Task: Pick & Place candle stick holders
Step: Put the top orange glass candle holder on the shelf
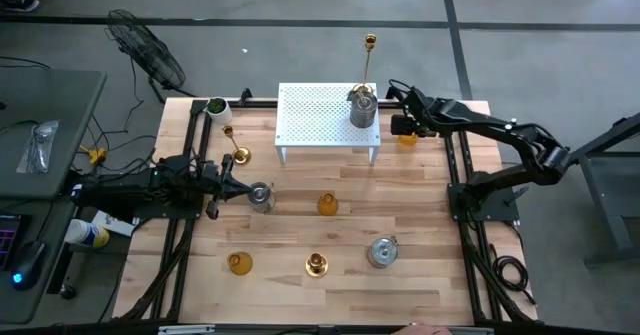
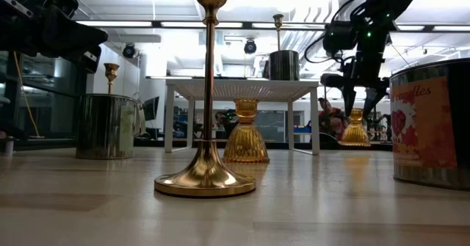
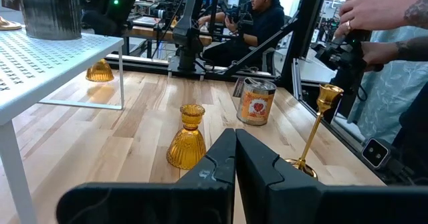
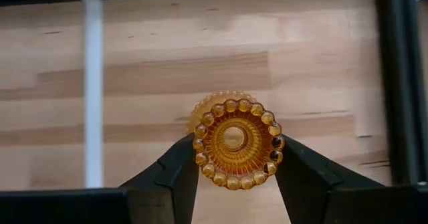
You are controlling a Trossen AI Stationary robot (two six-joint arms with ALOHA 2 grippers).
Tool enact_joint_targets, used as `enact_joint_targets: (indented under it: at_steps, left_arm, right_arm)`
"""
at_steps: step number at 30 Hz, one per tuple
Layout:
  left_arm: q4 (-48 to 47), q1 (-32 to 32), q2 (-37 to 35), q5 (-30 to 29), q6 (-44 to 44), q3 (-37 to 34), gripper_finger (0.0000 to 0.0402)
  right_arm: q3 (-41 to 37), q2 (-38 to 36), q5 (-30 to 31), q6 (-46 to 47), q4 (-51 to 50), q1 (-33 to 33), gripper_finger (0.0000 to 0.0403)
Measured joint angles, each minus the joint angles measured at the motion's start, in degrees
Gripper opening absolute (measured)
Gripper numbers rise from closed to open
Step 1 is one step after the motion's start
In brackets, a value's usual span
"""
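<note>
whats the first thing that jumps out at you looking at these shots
The right gripper is clamped on an amber glass holder just above the table just right of the white rack. A silver cup and a tall gold stick stand on that rack. The left gripper rests shut near another silver cup.

Low view: silver cup [image 2: 433, 125] cut off at the right edge, printed label only partly legible. Gold stick [image 2: 208, 99] blocks part of the rack [image 2: 242, 89] and overlaps the amber holder [image 2: 245, 132] under it. Right wrist view: amber holder [image 4: 235, 144] seen from above only; base hidden, contact with the counter [image 4: 221, 70] not discernible. High view: cup contents [image 1: 216, 105] beside the rack too small to identify.
</note>
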Motion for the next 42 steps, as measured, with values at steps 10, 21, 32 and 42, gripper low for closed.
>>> enact_joint_targets:
  at_steps: [10,21,32,42]
  left_arm:
    - [0.0,0.0,0.0,0.0,0.0,0.0,0.0]
    - [0.0,0.0,0.0,0.0,0.0,0.0,0.0]
    - [0.0,0.0,0.0,0.0,0.0,0.0,0.0]
    - [0.0,0.0,0.0,0.0,0.0,0.0,0.0]
  right_arm:
    - [0.0,-5.1,-2.9,-1.7,-2.9,0.6,0.0158]
    - [1.9,-11.6,-5.1,-3.1,-6.8,2.8,0.0158]
    - [17.7,-12.0,-3.9,-9.1,-20.2,6.8,0.0158]
    - [30.2,-9.2,-4.2,-11.8,-28.7,15.3,0.0158]
